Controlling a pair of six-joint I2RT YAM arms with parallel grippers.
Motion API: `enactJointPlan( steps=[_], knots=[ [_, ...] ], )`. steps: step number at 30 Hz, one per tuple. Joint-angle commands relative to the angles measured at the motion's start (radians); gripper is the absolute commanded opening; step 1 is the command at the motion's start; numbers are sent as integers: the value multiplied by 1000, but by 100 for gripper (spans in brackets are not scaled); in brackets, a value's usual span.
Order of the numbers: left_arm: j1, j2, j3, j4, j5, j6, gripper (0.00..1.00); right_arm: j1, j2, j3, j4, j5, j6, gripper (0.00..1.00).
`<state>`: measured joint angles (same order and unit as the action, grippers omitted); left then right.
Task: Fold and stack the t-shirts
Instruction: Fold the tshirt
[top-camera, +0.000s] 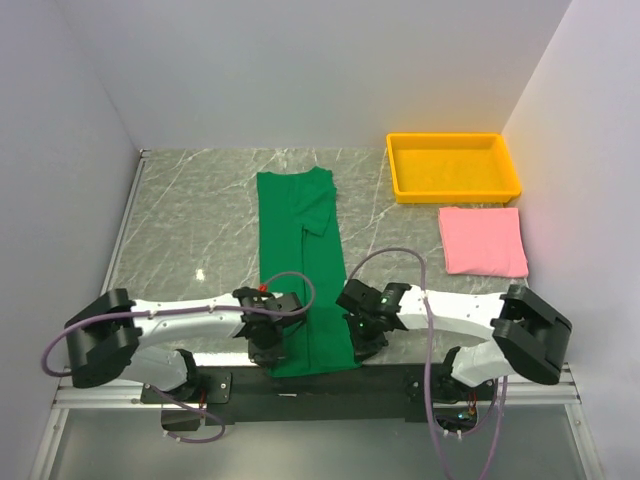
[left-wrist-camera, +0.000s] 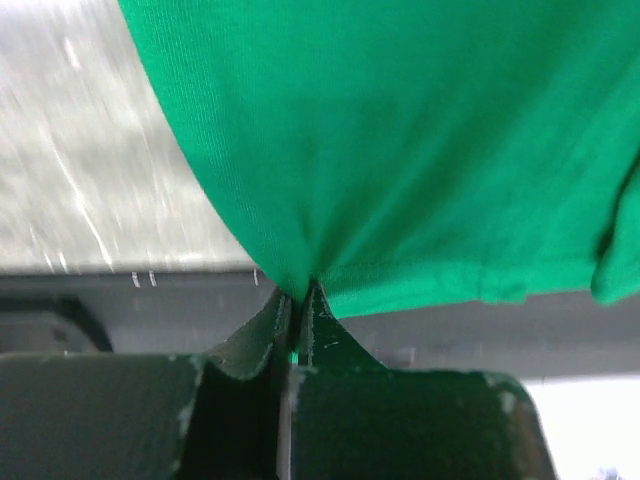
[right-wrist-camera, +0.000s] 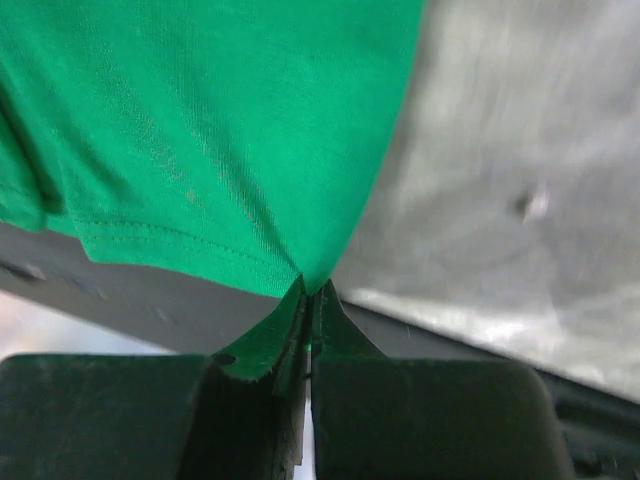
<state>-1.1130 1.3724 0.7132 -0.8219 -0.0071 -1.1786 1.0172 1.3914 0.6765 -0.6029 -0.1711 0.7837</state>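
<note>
Two t-shirts are seen on the grey marbled bench. The dark green t-shirt is laid out as a long narrow strip in the middle, running from far to near, with a short sleeve folded inward over its far part. Its near hem is pinched at both corners. The left gripper is clenched on the near left corner and the right gripper on the near right corner, the jaws pressed together on the cloth. The light pink t-shirt, folded to a flat rectangle, is placed at the right, well apart from the green one, just on the near side of a yellow plastic tray.
</note>
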Motion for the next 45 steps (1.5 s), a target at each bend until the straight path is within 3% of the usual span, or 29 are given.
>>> enactJointPlan(
  steps=[1,3,6,10,13,22,28,45],
  knots=[
    [-34,-85,2,-86,51,-47,1,20,-77,-11,-124,-19,-23,0],
    [-27,-124,17,-77,39,-20,1,12,-95,44,-170,31,-43,0],
    [77,-131,49,-51,47,77,1,-51,-75,128,-181,70,-93,0],
    [278,-107,149,-16,22,218,1,-163,-25,263,-169,111,-200,0],
    [394,-50,237,21,19,333,1,-239,59,398,-172,145,-259,0],
    [557,194,537,44,-96,522,1,-333,319,733,-184,193,-397,0],
    [620,304,615,63,-152,556,1,-376,393,810,-156,197,-420,0],
    [683,425,575,248,-182,574,1,-443,554,862,-46,186,-459,0]
  ],
)
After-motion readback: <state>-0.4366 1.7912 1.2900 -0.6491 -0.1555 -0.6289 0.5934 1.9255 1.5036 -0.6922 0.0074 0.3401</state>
